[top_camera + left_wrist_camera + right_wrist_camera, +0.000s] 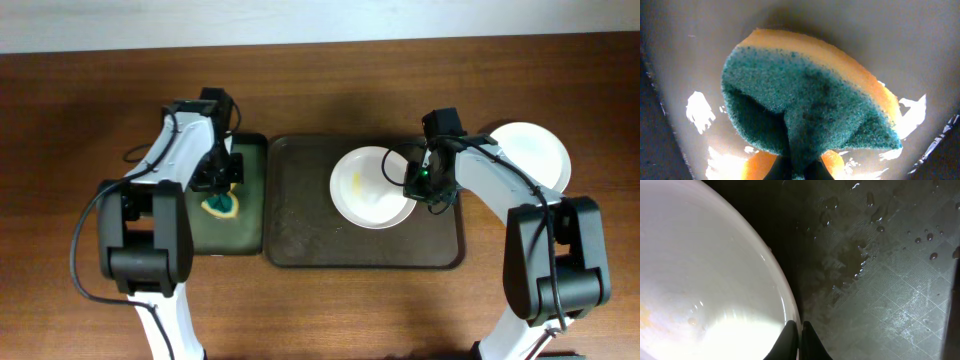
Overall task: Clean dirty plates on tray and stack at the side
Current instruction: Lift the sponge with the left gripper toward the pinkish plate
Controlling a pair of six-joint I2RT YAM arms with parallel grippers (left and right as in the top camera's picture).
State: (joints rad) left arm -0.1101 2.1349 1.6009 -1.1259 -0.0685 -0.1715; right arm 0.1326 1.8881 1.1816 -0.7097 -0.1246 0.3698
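Your left gripper [221, 190] hangs over the green tray [250, 228], jaws clamped on the sponge [805, 100]. Its green scouring face bunches up right at the fingertips, with yellow foam showing on either side of them. Now your right gripper [800, 332]: jaws nipped together on the rim of the plate [705, 280]. The plate's bowl spreads away to the left of those jaws, with a faint yellowish smear in it. It sits on the brown tray [880, 280], whose wet floor lies to the jaws' right. A second plate [530, 155] rests on the table [100, 300] back beyond that wrist, off the tray.
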